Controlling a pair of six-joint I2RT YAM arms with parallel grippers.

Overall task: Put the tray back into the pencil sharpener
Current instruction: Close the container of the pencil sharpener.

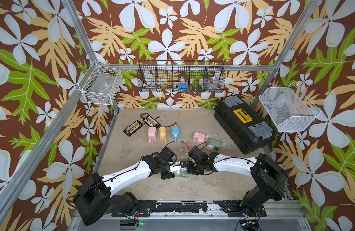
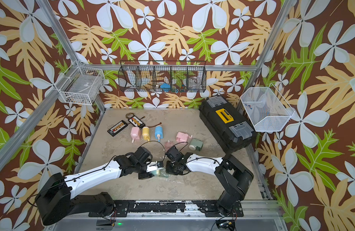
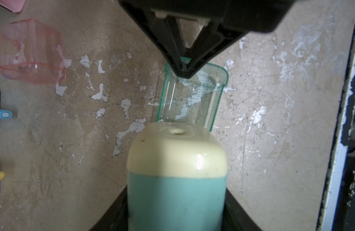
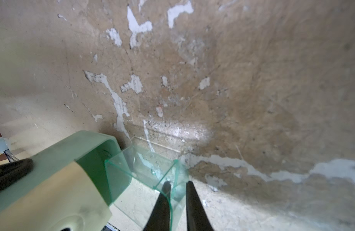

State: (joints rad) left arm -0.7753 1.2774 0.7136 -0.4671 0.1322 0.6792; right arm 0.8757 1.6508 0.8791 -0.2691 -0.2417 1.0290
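Note:
My left gripper is shut on the pencil sharpener, a teal body with a cream front, held just above the table near its front middle. The clear green tray sticks out from the sharpener's open side, one end at the mouth of the opening, slightly skewed. My right gripper is shut on the tray's outer wall, one finger inside and one outside. In both top views the two grippers meet tip to tip over the tray.
A clear pink tray lies behind the grippers. Further back lie a pink sharpener, a grey-green one, and pink, yellow and blue ones. Two black boards sit back left, a black toolbox back right.

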